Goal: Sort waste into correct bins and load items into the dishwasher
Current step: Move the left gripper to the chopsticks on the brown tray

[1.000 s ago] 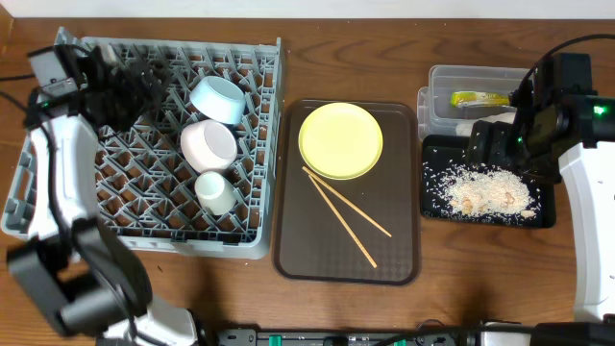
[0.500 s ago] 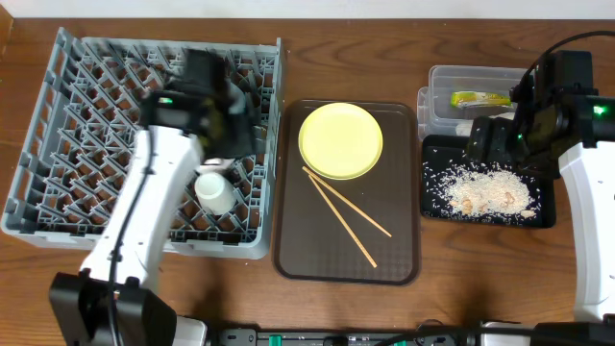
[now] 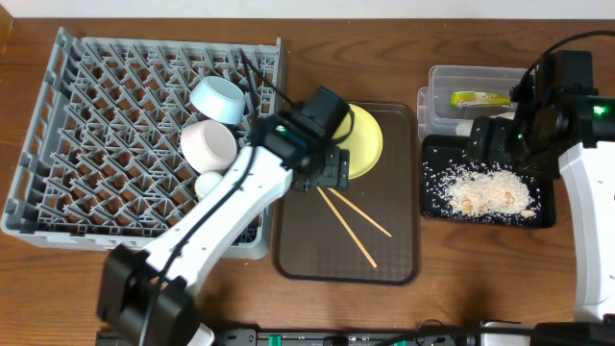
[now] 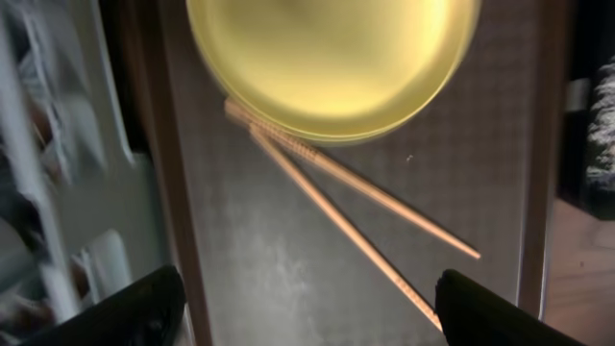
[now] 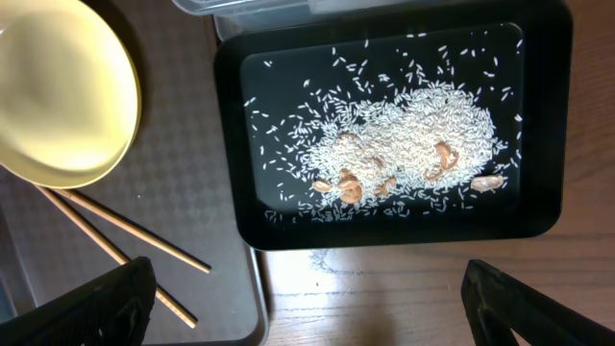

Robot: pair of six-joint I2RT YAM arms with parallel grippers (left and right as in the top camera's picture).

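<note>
My left gripper (image 3: 327, 175) (image 4: 307, 308) is open and empty, above the brown serving tray (image 3: 317, 259), over the far ends of the two chopsticks (image 3: 357, 229) (image 4: 356, 207). The yellow plate (image 3: 367, 142) (image 4: 332, 58) lies just beyond it, its left part hidden by the arm. The grey dish rack (image 3: 96, 96) holds the light blue bowl (image 3: 216, 99), the white bowl (image 3: 209, 144) and the white cup (image 3: 206, 183). My right gripper (image 3: 490, 142) (image 5: 307, 298) is open and empty over the black tray (image 3: 544, 217) (image 5: 231, 144), which holds the rice crumbs (image 3: 490, 190) (image 5: 413, 135).
The clear tub (image 3: 442, 82) behind the black tray holds the green-yellow wrapper (image 3: 479, 98); a white tissue (image 3: 473, 126) shows partly beside my right gripper. Bare wood table (image 3: 461, 269) lies in front of both trays.
My left arm has swung from the middle of the rack across to the brown tray, above the chopsticks. The right arm has not moved.
</note>
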